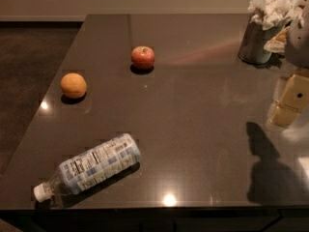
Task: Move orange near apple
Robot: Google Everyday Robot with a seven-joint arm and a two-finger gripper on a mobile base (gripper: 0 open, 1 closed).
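The orange [73,85] sits on the dark tabletop [193,129] near its left edge. The red apple [143,57] with a yellowish patch stands further back and to the right of the orange, apart from it. My gripper [288,103] is a pale yellow shape at the right edge of the view, above the table and far from both fruits. It holds nothing that I can see. Its shadow falls on the table below it.
A plastic water bottle [91,168] lies on its side near the front left edge. A metal cup stuffed with white napkins [263,33] stands at the back right. The table's left edge drops off to dark floor [29,57].
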